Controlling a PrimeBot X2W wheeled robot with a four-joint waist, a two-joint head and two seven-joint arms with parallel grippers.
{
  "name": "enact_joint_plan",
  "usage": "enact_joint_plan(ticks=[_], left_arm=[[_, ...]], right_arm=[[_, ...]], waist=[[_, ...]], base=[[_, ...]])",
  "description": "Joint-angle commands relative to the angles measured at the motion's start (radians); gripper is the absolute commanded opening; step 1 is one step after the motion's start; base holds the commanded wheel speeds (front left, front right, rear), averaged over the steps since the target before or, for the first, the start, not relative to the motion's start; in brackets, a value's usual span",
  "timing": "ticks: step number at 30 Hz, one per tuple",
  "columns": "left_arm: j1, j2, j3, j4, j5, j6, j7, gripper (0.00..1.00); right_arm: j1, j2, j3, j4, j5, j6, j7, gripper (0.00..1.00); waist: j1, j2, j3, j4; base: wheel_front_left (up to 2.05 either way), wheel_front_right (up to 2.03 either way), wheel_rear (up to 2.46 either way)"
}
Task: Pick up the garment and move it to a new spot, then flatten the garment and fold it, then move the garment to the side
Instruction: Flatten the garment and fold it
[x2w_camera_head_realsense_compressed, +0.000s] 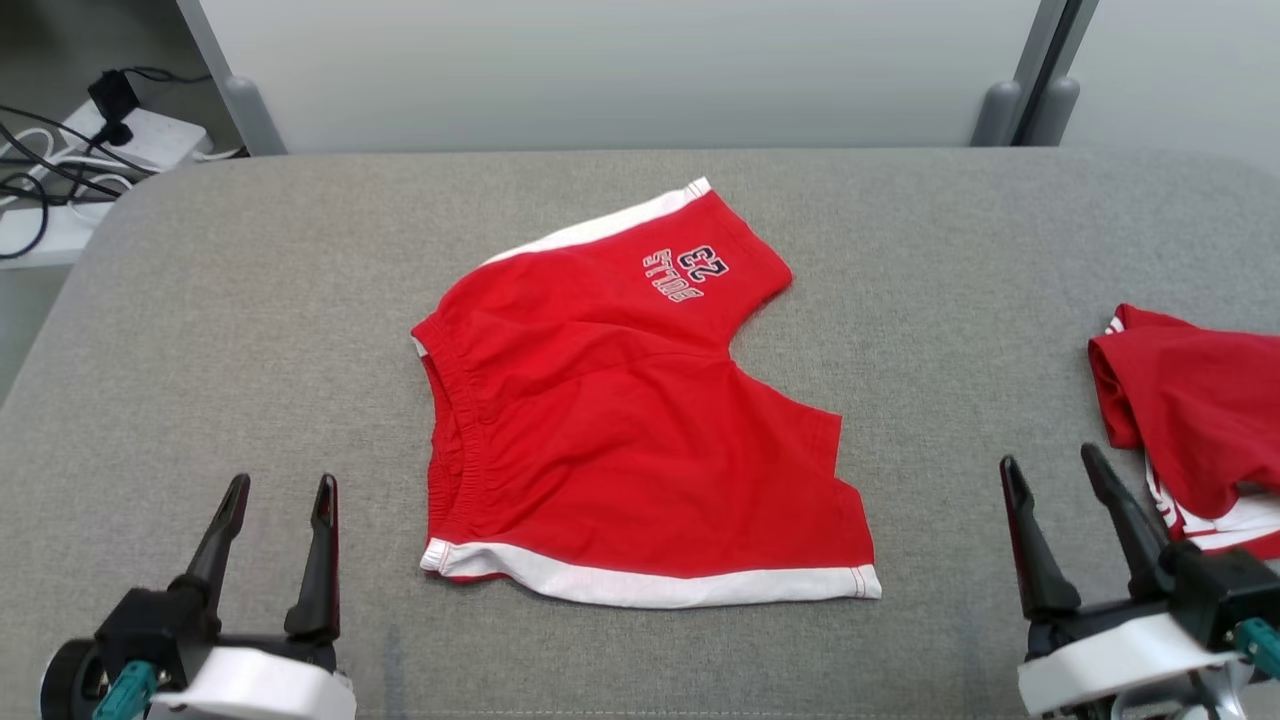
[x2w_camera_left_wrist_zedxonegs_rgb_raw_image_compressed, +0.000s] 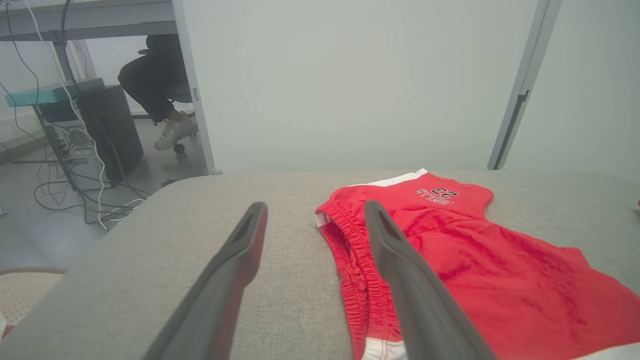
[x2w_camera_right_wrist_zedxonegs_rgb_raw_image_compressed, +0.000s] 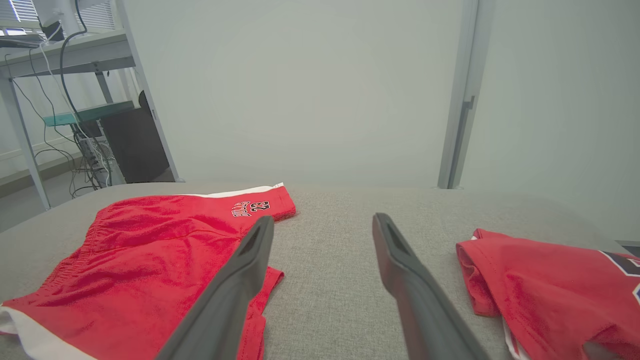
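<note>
Red shorts lie spread nearly flat on the grey table. The elastic waistband faces the robot's left and the leg openings face its right, so the waist-to-hem axis runs across the head view, turned slightly. The white side stripes mark the near and far edges. The left gripper stands just off the near waistband corner of the shorts, fingers apart and holding nothing. The right gripper is also spread and empty. It stands off the near leg-hem corner, with more bare table between it and the shorts, so the left arm is judged nearer. The print on the far leg is upside down in the head view and reads "23" with what appears to be "BULLS". A second red garment lies crumpled to the right of the shorts, well apart from them.
</note>
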Motion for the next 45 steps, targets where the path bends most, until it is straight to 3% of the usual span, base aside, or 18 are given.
enact_joint_plan(ticks=[1,6,18,45], left_arm=[[-0.020,0.020,0.046,-0.016,0.012,-0.006,-0.010,1.00],[0.048,0.002,0.062,-0.022,0.018,-0.020,-0.010,1.00],[0.078,-0.034,0.044,-0.029,0.016,-0.005,0.004,1.00],[0.019,-0.038,0.021,0.001,0.006,-0.012,0.020,1.00]], right_arm=[[-0.003,-0.003,0.019,-0.021,-0.015,-0.003,-0.015,1.00],[0.055,0.014,0.025,-0.024,-0.023,-0.003,-0.015,1.00],[0.177,0.058,0.005,-0.105,-0.024,-0.003,0.031,1.00],[0.156,0.072,0.012,-0.114,-0.030,-0.003,0.039,1.00]], waist=[[0.0000,-0.0001,-0.014,0.005],[0.0000,-0.0001,-0.048,0.007],[0.0000,-0.0001,-0.069,0.006],[0.0000,-0.0001,-0.032,0.002]], base=[[0.00,0.00,0.00],[0.00,0.00,0.00],[0.00,0.00,0.00],[0.00,0.00,0.00]])
